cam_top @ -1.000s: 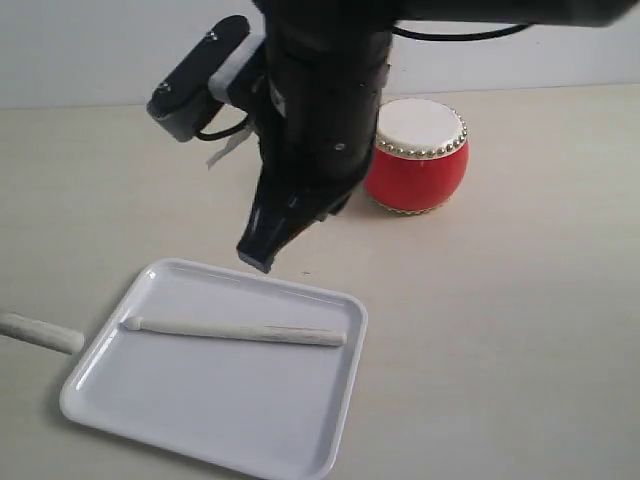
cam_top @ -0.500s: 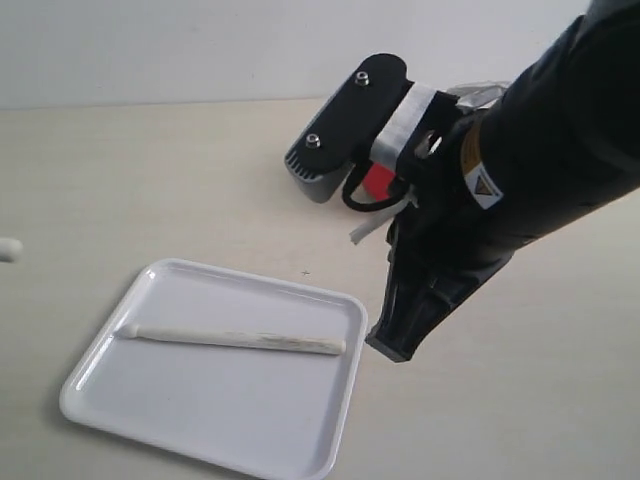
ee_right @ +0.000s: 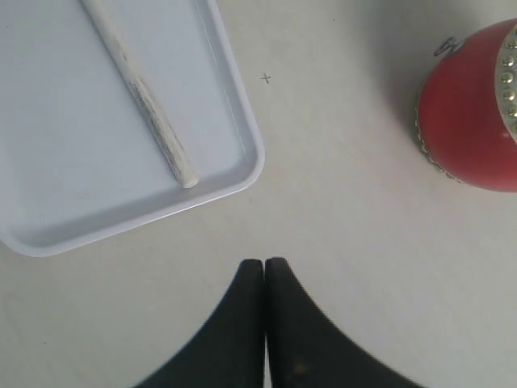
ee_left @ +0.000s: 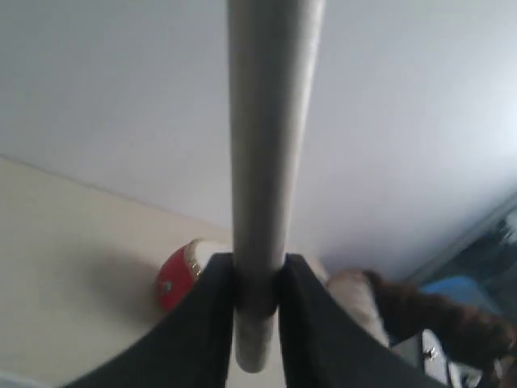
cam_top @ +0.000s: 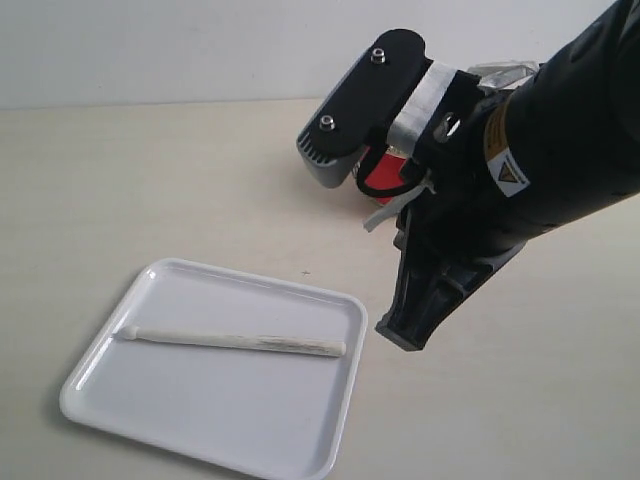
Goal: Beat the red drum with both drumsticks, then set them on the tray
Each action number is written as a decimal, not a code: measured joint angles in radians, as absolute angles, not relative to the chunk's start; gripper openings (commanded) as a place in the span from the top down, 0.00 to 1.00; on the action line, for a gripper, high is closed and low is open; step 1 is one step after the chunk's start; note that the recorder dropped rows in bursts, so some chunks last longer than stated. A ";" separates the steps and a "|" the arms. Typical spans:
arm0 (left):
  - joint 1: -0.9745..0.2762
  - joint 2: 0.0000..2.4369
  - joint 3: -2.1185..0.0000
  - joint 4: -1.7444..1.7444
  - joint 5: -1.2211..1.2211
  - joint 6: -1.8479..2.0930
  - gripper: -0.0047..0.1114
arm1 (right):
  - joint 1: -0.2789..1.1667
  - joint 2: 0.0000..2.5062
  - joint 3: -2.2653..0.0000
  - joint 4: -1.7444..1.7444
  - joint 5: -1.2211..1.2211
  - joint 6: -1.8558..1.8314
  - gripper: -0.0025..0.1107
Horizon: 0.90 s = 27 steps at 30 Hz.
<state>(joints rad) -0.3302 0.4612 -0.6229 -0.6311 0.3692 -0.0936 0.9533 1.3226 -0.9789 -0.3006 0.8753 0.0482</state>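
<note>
One slim, pale, whitewashed drumstick (cam_top: 232,341) flat inside glossy white tray (cam_top: 200,415)

The right arm (cam_top: 540,150) swung from above the far rim of the tray (cam_top: 90,385) over to the right, and hid most of the drum (ee_right: 472,121). The drumstick (cam_top: 230,341) on the tray rolled slightly toward the near rim. The end of the other drumstick (ee_left: 266,162) slipped out past the exterior view's left edge.
</note>
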 measured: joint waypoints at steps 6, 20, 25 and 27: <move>-0.330 0.575 -0.774 -0.224 0.737 -0.281 0.96 | 0.953 1.323 -0.979 -0.301 0.871 0.048 0.98; -0.330 0.559 -0.580 -0.300 0.756 -0.586 0.96 | 0.953 1.320 -0.979 -0.301 0.844 0.049 0.98; -0.330 0.524 -0.408 -0.473 0.596 -0.603 0.96 | 0.953 1.320 -0.979 -0.301 0.844 0.049 0.98; -0.330 0.520 -0.353 -0.525 0.529 -0.603 0.96 | 0.953 1.320 -0.979 -0.301 0.840 0.049 0.98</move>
